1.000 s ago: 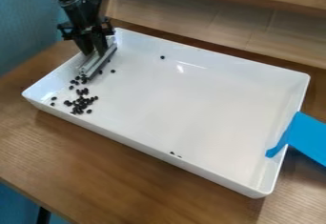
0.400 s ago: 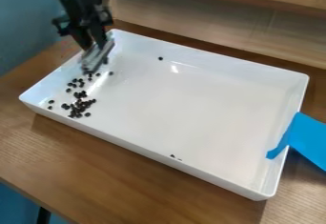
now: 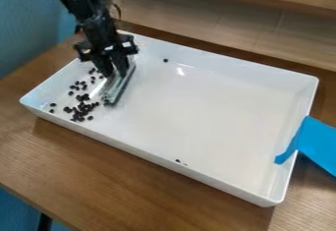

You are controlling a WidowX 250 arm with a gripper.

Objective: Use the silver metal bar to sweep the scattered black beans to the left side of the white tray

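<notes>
Sitting near the left end of the white tray [image 3: 203,112], most of the little black bits [image 3: 81,109] make a messy bunch. Two bits lie off by themselves on its left side, and more are spread out loosely above it, toward the back corner. The job looks like pushing the bits together, and I think it is partly done. Just right of the bunch is the silver bar [image 3: 118,88], inside the tray. The black claw [image 3: 115,67] is closed on the upper part of the bar, pinching it. Farther right, one bit [image 3: 165,60] sits alone near the back wall, and a couple more [image 3: 178,160] are by the front wall. Those loose bits seem to be what is left to bring in.

The bar is long and thin. Its long way goes on a slant, from the top right, by the claw, down to the bottom left, where its low end points toward the bunch. It runs a bit like the tray's left side, but steeper. I cannot tell if it touches the tray floor.
</notes>
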